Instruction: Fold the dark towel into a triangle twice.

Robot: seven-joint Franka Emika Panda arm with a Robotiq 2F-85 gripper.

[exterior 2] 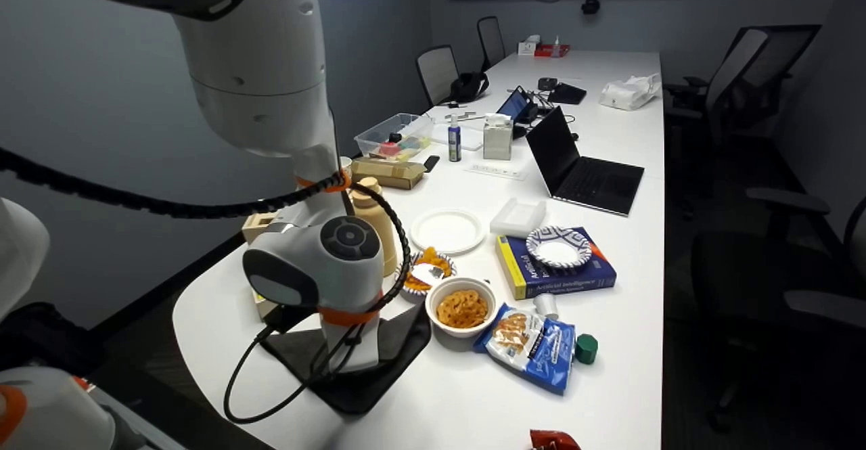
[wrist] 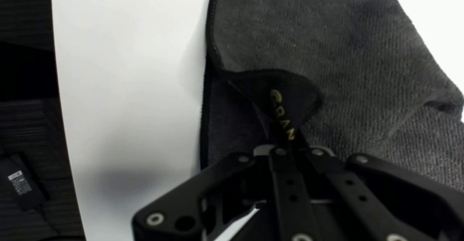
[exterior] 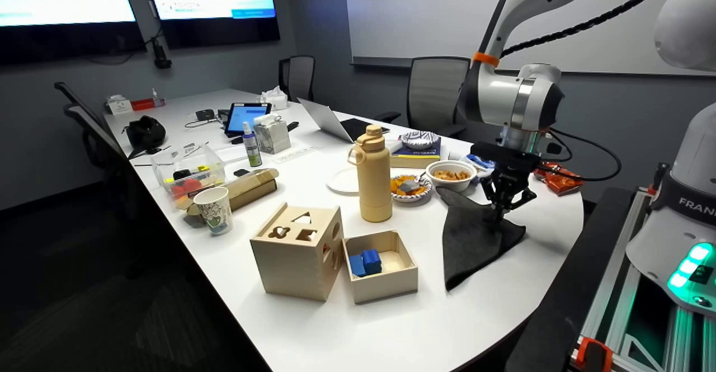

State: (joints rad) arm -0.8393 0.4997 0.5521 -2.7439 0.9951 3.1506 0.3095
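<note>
The dark grey towel (exterior: 470, 240) lies on the white table in a roughly triangular, folded shape. It also shows in an exterior view (exterior 2: 406, 335), partly covered by the arm, and in the wrist view (wrist: 344, 45). My gripper (exterior: 498, 213) points down at the towel's side nearer the robot base. In the wrist view the fingers (wrist: 293, 150) are close together, shut on a towel corner with a black label and gold letters. This corner rises from the cloth into the fingers. The fingertips themselves are hidden by cloth.
A bowl of pretzels (exterior 2: 462, 309) stands close to the towel's far corner, with a patterned bowl (exterior: 411, 188) of orange food beside it. A beige bottle (exterior: 375, 179), an open wooden box (exterior: 386, 293) and a wooden shape sorter (exterior: 296, 254) stand nearby. A red bag (exterior: 559, 180) lies behind the gripper.
</note>
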